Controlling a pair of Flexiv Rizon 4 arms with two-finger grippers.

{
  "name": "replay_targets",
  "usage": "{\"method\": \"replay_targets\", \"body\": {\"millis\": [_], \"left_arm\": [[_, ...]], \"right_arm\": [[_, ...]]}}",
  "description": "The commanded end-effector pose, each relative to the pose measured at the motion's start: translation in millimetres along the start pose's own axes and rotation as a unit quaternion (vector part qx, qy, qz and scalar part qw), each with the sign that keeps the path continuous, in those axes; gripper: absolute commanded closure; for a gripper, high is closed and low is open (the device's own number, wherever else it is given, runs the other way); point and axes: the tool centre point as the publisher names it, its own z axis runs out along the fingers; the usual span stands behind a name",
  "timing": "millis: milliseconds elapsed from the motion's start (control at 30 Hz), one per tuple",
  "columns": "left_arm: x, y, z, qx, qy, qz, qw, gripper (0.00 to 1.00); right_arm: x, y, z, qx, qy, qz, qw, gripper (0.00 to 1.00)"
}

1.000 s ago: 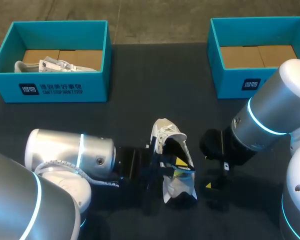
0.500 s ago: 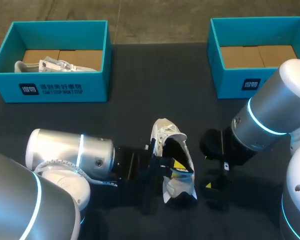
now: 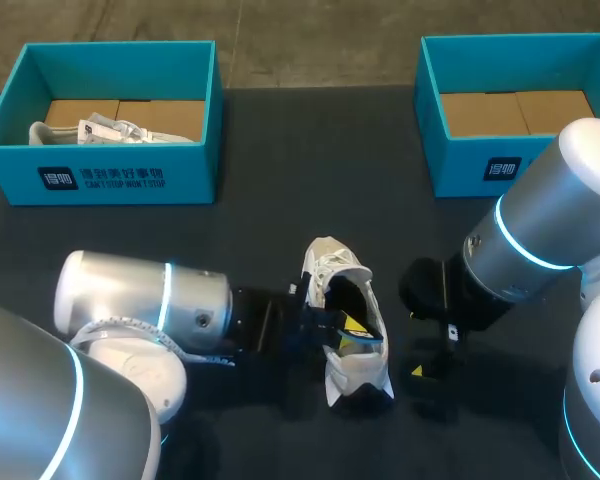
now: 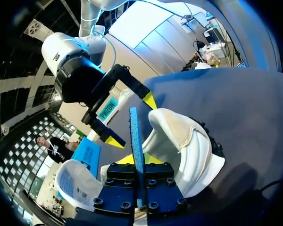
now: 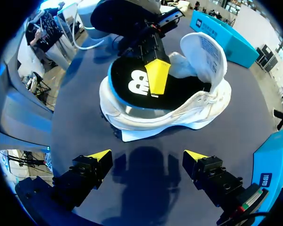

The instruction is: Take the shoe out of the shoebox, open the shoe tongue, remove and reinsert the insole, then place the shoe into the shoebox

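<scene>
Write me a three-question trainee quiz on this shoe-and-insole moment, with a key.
1. True or false: the right gripper is shut on the shoe.
2. Multiple choice: the left gripper is shut on A) a lace, B) the insole, C) a shoebox rim.
3. Fill in: the shoe rests on the dark ___.

Key
1. False: its fingers stand open, beside the shoe, with nothing between them.
2. B: the insole's blue edge runs between its fingers.
3. table
</scene>
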Motion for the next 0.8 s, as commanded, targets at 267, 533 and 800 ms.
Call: {"method": "replay_targets", "body": {"millis": [267,533,800], "left_arm": [[-2.3,-5,-2,0.005,-0.004,-0.009,1.0,0.76],[-3.0,-24,-11,0.019,-0.02,-0.011,1.0,0.61],[-3.6,-31,-11,0.028,-0.023,-0.009,0.999,0.74]], "right_arm": [[1.1,0.8,2,0.001,-0.002,0.001,1.0,0.0],[1.1,0.8,2,0.001,-0.002,0.001,1.0,0.0],[1.1,0.8,2,0.001,-0.002,0.001,1.0,0.0]]}}
